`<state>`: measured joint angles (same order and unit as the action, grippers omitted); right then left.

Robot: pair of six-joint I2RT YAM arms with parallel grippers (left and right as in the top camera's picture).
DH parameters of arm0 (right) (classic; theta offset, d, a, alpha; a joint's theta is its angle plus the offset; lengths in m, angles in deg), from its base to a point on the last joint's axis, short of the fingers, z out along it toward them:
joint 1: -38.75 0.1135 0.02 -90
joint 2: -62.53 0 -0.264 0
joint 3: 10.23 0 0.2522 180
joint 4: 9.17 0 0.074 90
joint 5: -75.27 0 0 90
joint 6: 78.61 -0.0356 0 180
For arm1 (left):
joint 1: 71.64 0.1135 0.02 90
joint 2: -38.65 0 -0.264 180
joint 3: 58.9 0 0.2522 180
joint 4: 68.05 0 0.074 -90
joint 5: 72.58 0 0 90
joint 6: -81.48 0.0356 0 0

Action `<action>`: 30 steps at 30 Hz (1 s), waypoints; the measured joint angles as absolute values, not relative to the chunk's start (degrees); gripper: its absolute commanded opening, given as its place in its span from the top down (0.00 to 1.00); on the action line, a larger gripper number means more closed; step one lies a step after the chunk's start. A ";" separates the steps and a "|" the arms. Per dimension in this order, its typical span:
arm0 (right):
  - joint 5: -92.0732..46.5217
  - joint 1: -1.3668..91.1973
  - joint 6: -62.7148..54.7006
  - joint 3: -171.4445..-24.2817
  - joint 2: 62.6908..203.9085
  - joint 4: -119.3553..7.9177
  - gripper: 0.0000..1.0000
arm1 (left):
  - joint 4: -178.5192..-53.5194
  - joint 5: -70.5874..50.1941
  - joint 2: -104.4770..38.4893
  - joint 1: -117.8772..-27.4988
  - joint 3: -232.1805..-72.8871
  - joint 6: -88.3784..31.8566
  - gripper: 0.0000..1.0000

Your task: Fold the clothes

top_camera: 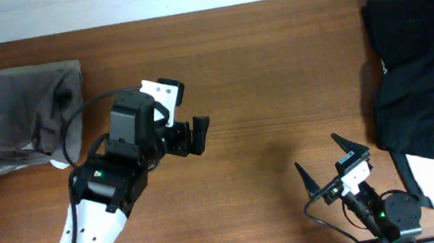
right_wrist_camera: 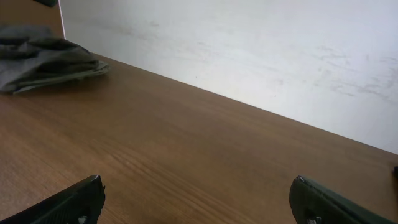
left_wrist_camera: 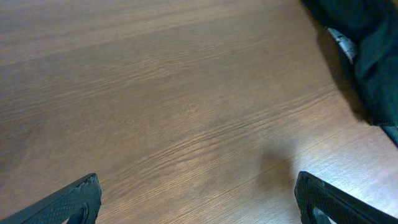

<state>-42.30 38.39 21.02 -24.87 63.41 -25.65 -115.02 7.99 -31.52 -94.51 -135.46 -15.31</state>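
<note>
Gaping empty, the left tool [top_camera: 194, 137] and right tool [top_camera: 316, 151] hover; only overhead shows grey shorts [top_camera: 9, 114] and black garment [top_camera: 420, 55] together.

A brown wood-grain table [top_camera: 259, 58] stands against a plain white wall [right_wrist_camera: 261, 50].

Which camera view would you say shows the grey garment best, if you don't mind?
The overhead view: the grey garment shows nearly whole, from above, at far left. The right wrist view catches the garment only edge-on in its top-left corner, cut by the frame. The left wrist view shows none of it.
</note>
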 measured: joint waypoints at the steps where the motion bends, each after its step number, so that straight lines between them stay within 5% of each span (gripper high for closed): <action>1: -42.30 38.39 21.02 -24.87 63.41 -25.65 0.02 | -116.99 9.17 -31.47 -94.51 -135.46 -15.16 0.01; 4: -42.30 38.39 21.04 -24.87 63.37 -25.63 0.02 | -120.31 11.46 -28.52 -94.51 -135.24 -14.94 0.01; 8: -42.48 38.39 21.02 -24.81 63.24 -25.41 0.01 | -118.87 21.71 -4.87 -91.10 -127.51 -14.46 0.01; 11: -42.50 38.39 21.06 -24.81 63.24 -25.52 0.02 | -114.94 25.12 18.21 -79.76 -109.30 -14.11 0.01; 16: -42.52 38.39 21.04 -24.76 63.15 -25.46 0.02 | -103.33 24.95 33.79 -72.70 -86.98 -14.04 0.01; 22: -42.52 38.39 21.02 -24.76 63.15 -25.44 0.02 | -91.70 23.86 37.72 -72.02 -76.56 -14.02 0.01; 30: -42.50 38.39 21.04 -24.76 63.15 -25.44 0.02 | -91.20 23.44 37.75 -72.02 -76.43 -14.04 0.01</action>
<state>-42.50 38.39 21.04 -24.76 63.15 -25.44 -91.20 23.44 37.75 -72.02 -76.43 -14.04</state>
